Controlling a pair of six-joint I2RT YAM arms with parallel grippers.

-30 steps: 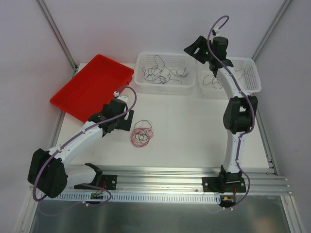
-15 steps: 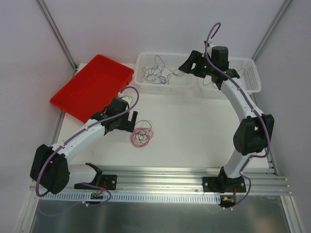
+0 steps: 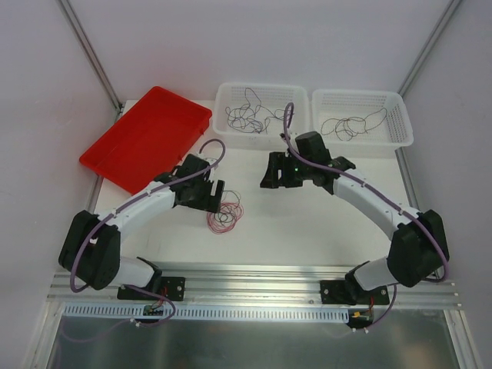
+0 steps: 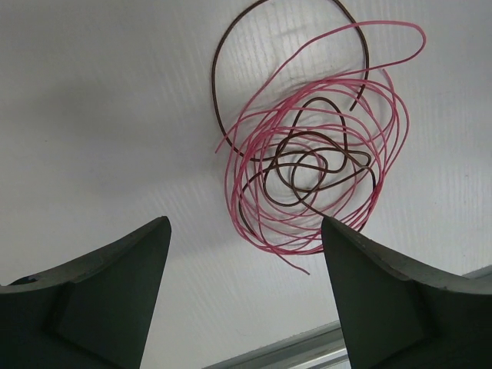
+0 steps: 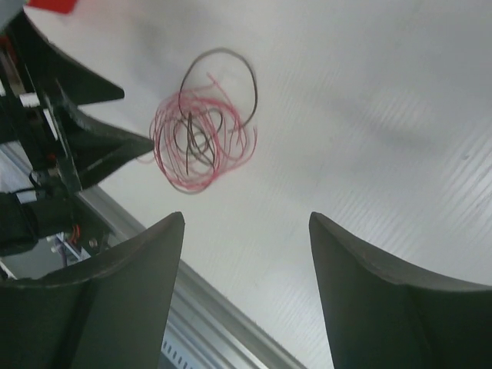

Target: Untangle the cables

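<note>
A tangle of cables (image 3: 224, 214), pink loops wound with a dark brown wire, lies on the white table. In the left wrist view the tangle (image 4: 307, 169) lies just ahead of my left gripper (image 4: 244, 223), which is open and empty. From above, the left gripper (image 3: 218, 200) hovers at the tangle's upper left edge. My right gripper (image 3: 270, 175) is open and empty over the table, up and to the right of the tangle. Its wrist view shows the tangle (image 5: 201, 142) farther off, with the left gripper's fingers (image 5: 115, 150) beside it.
Two white baskets stand at the back: the left one (image 3: 261, 87) and the right one (image 3: 357, 94) each hold loose dark wires. A red tray (image 3: 146, 138) lies tilted at the back left. An aluminium rail (image 3: 261, 277) runs along the near edge.
The right arm swung down from above the baskets to the middle of the table, facing the tangle. The left gripper moved right up to the tangle and its jaws narrowed a little.
</note>
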